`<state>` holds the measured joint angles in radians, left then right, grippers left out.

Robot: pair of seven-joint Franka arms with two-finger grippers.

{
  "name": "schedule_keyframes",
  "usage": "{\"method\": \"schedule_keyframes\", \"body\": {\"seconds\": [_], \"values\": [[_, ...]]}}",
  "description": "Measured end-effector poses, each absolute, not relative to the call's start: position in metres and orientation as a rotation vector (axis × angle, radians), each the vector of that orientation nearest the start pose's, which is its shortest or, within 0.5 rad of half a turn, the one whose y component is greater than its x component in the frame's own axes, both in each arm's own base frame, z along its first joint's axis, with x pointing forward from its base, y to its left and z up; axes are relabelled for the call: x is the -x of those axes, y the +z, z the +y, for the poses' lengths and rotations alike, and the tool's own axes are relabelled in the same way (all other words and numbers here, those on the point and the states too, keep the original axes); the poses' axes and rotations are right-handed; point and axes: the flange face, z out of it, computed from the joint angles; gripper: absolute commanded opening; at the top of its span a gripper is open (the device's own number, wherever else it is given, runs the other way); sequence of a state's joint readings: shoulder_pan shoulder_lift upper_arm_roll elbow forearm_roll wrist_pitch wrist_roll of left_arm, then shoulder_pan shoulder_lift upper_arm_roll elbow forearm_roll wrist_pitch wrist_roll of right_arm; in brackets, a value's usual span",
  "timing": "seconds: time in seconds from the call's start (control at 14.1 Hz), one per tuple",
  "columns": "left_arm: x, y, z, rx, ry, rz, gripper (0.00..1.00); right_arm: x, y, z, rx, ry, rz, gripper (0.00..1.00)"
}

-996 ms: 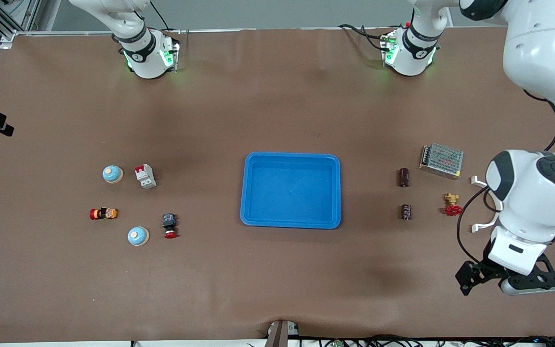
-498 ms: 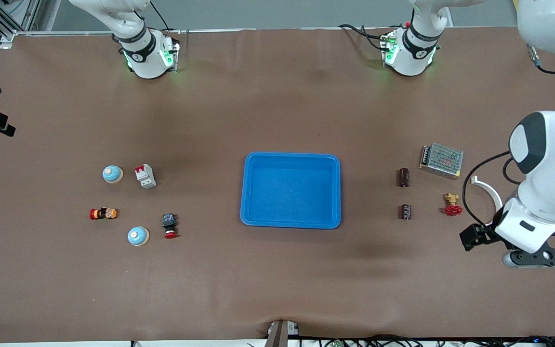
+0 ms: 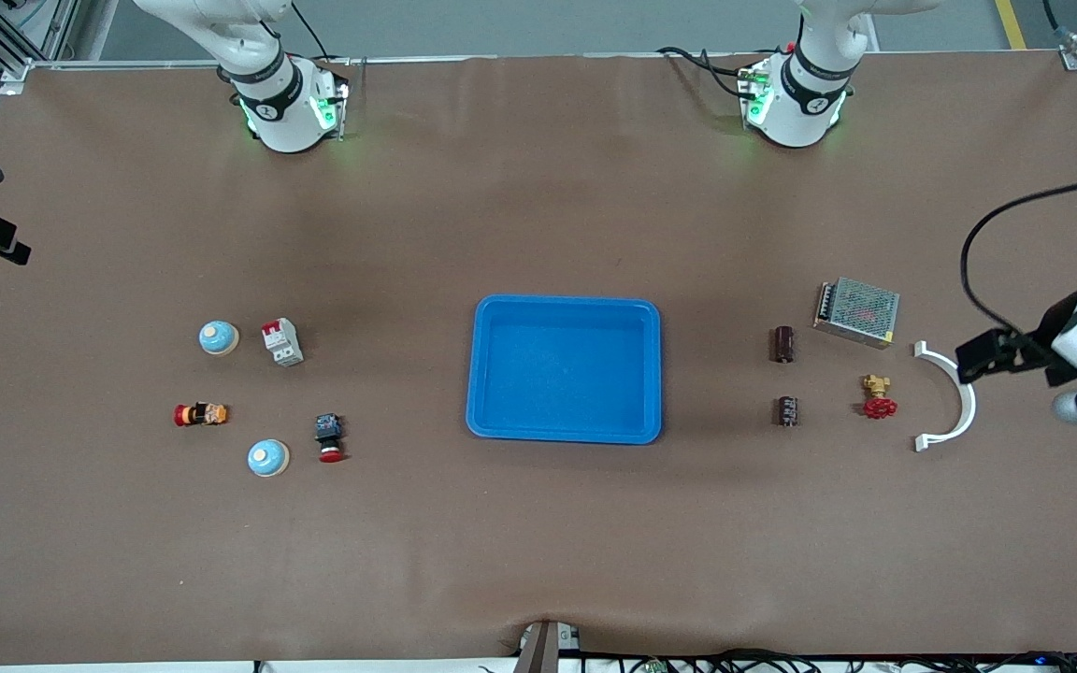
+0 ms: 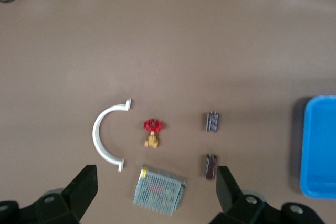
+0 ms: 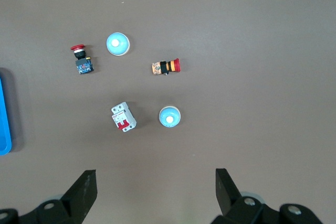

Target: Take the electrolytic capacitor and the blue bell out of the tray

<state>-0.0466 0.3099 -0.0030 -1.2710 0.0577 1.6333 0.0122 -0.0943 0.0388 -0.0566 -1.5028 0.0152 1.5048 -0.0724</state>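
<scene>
L tool retreated, uncovering clamp.

A glossy blue plastic tray sits on the matt brown table cover, near a perforated-metal box

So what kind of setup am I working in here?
Most likely a robotics lab bench, not a factory line: a brown-covered table with a blue tray at its middle, loose parts like capacitors and bells laid out at either end, and cabling along the table's edges.
</scene>
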Motion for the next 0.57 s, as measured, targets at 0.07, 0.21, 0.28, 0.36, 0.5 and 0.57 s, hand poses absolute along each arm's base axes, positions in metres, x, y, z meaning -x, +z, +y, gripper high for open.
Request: {"method": "schedule_keyframes", "body": {"seconds": [0.07, 0.21, 0.28, 0.36, 0.5, 0.57], "values": [[-0.643, 0.596, -0.028, 3.084, -0.060, 0.102, 1.00, -0.554, 0.629, -0.082, 3.122, 0.056, 0.121, 1.00], [-0.622, 0.621, -0.032, 3.097, -0.028, 0.108, 1.00, -0.554, 0.628, -0.082, 3.122, 0.057, 0.121, 1.00], [-0.611, 0.635, -0.033, 3.109, -0.020, 0.107, 1.00, -0.554, 0.628, -0.082, 3.122, 0.057, 0.122, 1.00], [-0.600, 0.648, -0.033, 3.125, -0.018, 0.107, 1.00, -0.554, 0.628, -0.082, 3.122, 0.057, 0.122, 1.00], [-0.583, 0.662, -0.038, 3.139, 0.016, 0.100, 1.00, -0.554, 0.628, -0.082, 3.121, 0.057, 0.122, 1.00], [-0.579, 0.663, -0.041, 3.139, 0.032, 0.104, 1.00, -0.554, 0.628, -0.082, 3.121, 0.057, 0.122, 1.00]]}}
